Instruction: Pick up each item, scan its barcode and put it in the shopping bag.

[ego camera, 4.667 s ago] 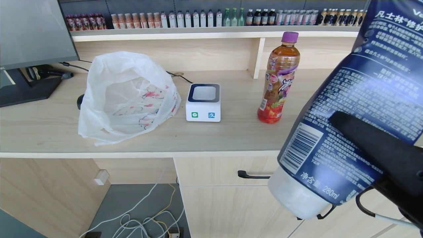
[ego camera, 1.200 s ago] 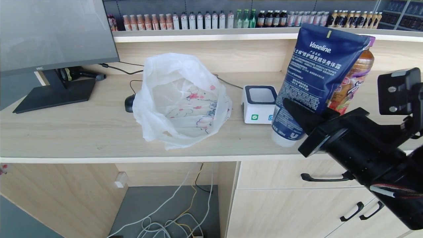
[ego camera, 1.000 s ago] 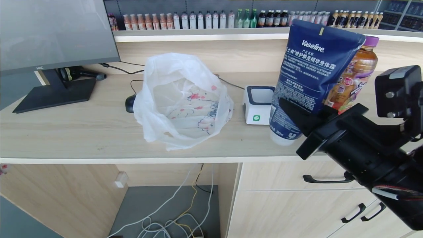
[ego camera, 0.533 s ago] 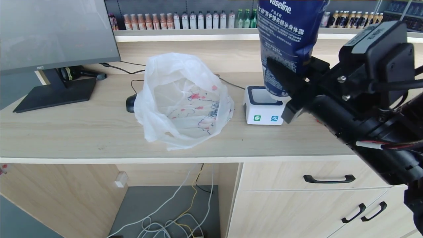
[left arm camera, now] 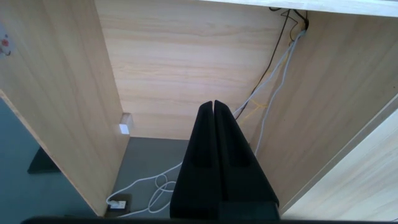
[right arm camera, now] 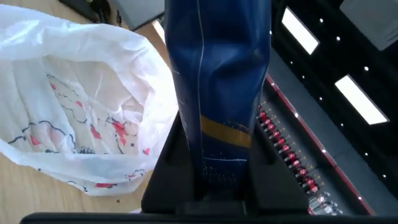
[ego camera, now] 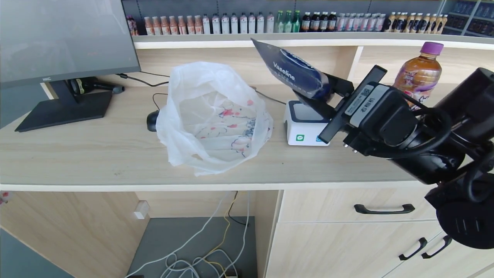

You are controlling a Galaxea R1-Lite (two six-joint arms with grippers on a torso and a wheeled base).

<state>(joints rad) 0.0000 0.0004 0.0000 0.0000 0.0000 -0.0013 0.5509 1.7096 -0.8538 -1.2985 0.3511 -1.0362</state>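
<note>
My right gripper (ego camera: pixel 323 95) is shut on the blue lotion pouch (ego camera: pixel 294 72), holding it tilted above the white barcode scanner (ego camera: pixel 305 124), its flat end leaning toward the white shopping bag (ego camera: pixel 214 116). In the right wrist view the blue lotion pouch (right arm camera: pixel 217 87) stands between the fingers of the right gripper (right arm camera: pixel 214 177), with the shopping bag (right arm camera: pixel 81 124) open beside it. A tea bottle (ego camera: pixel 418 75) with a purple cap stands upright at the counter's right. My left gripper (left arm camera: pixel 214 107) is shut and empty, down below the counter.
A monitor (ego camera: pixel 65 38) stands at the counter's left, a black mouse (ego camera: pixel 152 120) just left of the bag. A raised shelf (ego camera: pixel 239 38) runs along the back. Drawers with black handles (ego camera: pixel 384 209) lie under the counter, and loose cables (left arm camera: pixel 267 81) hang in the opening.
The right arm carried the upright pouch left over the scanner and tipped it toward the bag. The tea bottle is uncovered again. The head camera shifted earlier.
</note>
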